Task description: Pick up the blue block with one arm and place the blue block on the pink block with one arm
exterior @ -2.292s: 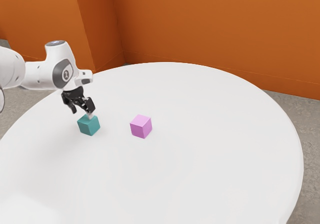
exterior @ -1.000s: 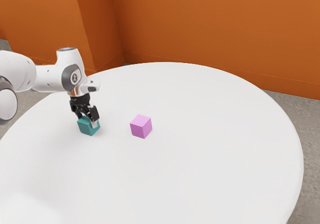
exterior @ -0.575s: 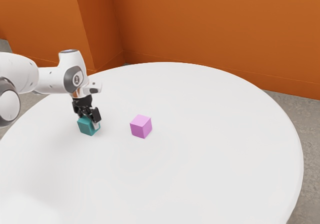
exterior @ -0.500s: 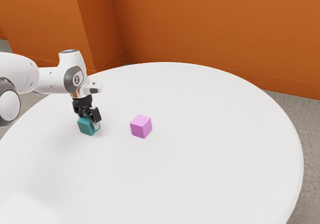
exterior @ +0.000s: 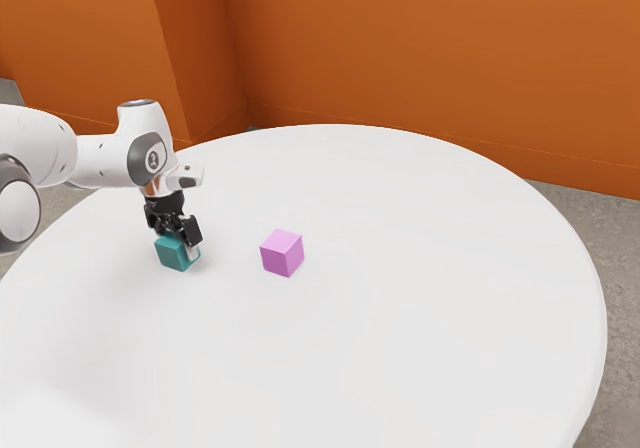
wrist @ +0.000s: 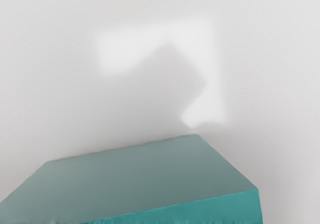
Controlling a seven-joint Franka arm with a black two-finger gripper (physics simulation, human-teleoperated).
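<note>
The blue block (exterior: 176,257), teal in colour, rests on the white round table (exterior: 400,288) toward the exterior view's left. My gripper (exterior: 177,239) points down over it, with a black finger on each of two opposite sides, not yet shut on the block. In the wrist view the blue block (wrist: 140,181) lies just under my hand, with its shadow on the table beyond it. The pink block (exterior: 282,252) stands on the table a short way toward the exterior view's right of the blue block, apart from it.
Orange walls (exterior: 420,48) rise behind the table, and grey floor (exterior: 610,218) runs along its far right. The table's rim (exterior: 600,348) curves round on the exterior view's right. White tabletop spreads beyond the pink block.
My gripper came down from just above the blue block until its fingers stood on either side of it. Over the last half second arm and block have stayed where they were.
</note>
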